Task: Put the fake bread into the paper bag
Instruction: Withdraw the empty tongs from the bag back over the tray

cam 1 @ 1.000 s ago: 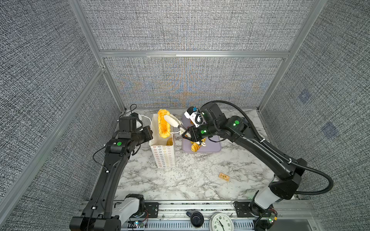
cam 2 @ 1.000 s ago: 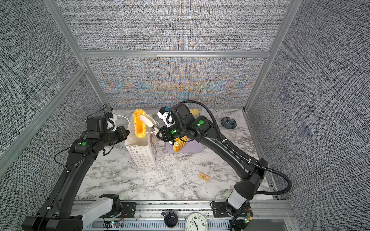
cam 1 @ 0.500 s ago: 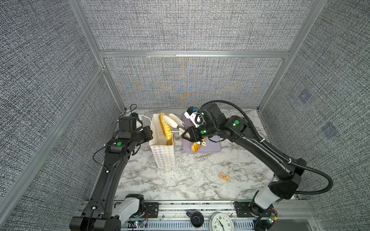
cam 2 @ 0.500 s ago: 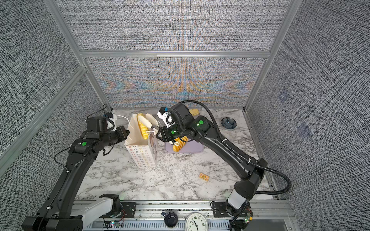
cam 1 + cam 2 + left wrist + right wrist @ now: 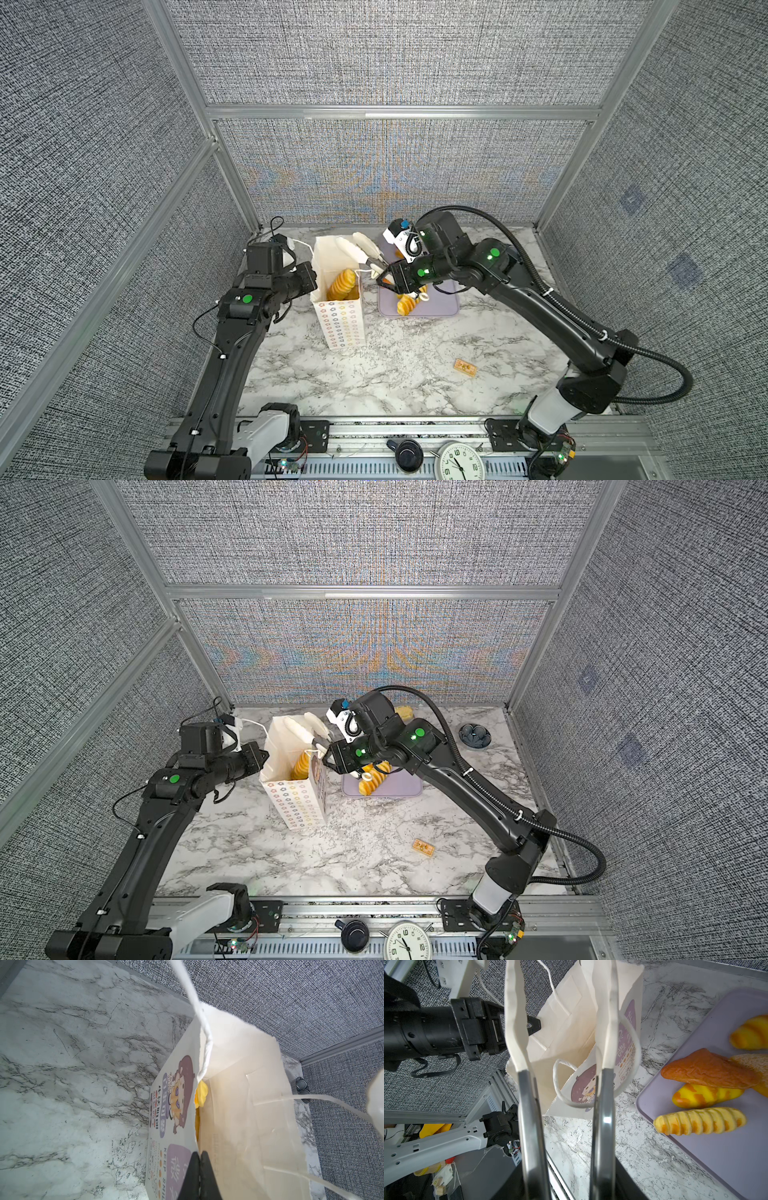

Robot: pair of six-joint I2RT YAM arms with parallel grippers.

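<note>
One ridged loaf [image 5: 343, 284] stands on end inside the paper bag [image 5: 343, 330], which is upright on the counter [image 5: 415, 374]. More fake bread lies under it, and the rest lies on the lavender tray [image 5: 440, 305] just right of the bag, its long axes roughly crosswise to the fingers of the right pincer [image 5: 351, 241]. That pincer holds tongs over the bag's mouth, parted and empty, and is the nearer one. The left pincer [image 5: 199, 1154] is clamped on the bag's left rim. A cord handle [image 5: 630, 1057] loops beside one right finger and could snag.

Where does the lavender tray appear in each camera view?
Top view: lavender tray just right of the paper bag, partly under the right arm.
Top view: same place.
Left wrist: not in it.
Right wrist: beside the bag, carrying loaves.
Shared landmark: the paper bag.
</note>
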